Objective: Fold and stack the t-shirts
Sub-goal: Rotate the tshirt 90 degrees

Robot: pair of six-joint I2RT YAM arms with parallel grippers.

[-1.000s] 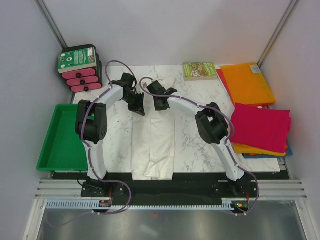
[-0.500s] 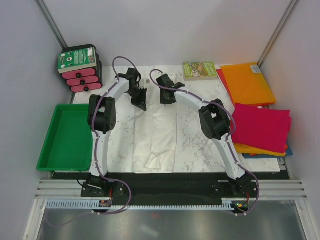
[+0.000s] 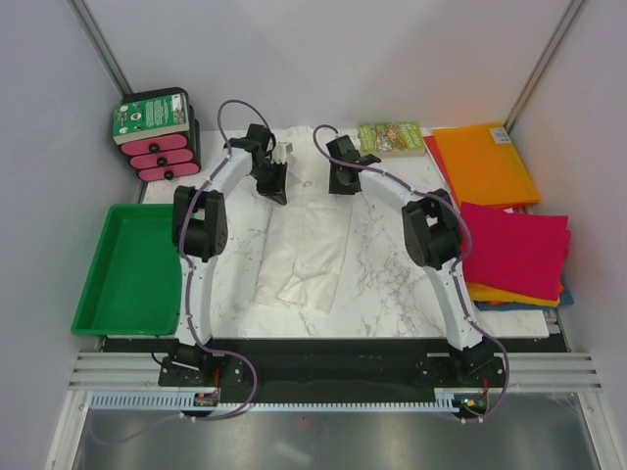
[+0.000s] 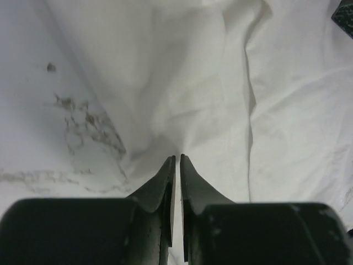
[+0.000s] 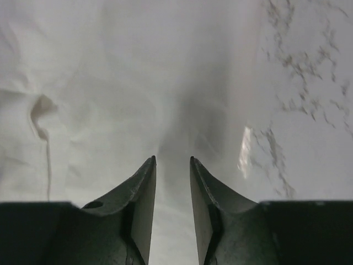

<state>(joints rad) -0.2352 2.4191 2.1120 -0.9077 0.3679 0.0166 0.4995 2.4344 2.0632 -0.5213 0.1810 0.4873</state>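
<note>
A thin, wrinkly white t-shirt (image 3: 306, 250) lies folded into a long strip on the marble table (image 3: 387, 264), its near end rumpled. My left gripper (image 3: 278, 193) is at the strip's left edge, partway along. Its jaws are nearly together (image 4: 177, 157), and a ridge of the white cloth (image 4: 209, 99) rises into them. My right gripper (image 3: 340, 186) hovers over the right edge, open (image 5: 172, 158), with flat cloth (image 5: 110, 83) under it and nothing between its fingers. Folded t-shirts are stacked at the right: magenta (image 3: 511, 250) on top, orange (image 3: 495, 292) and blue (image 3: 519, 305) edges beneath.
A green tray (image 3: 132, 269) sits at the left edge. A black box with pink inserts (image 3: 157, 132) stands at the back left. A small green-covered book (image 3: 392, 137) and a flat orange sheet (image 3: 485, 162) lie at the back right.
Both arms reached toward the table's far side and pulled the white t-shirt away from the near edge. The right jaws opened and let go of the cloth.
</note>
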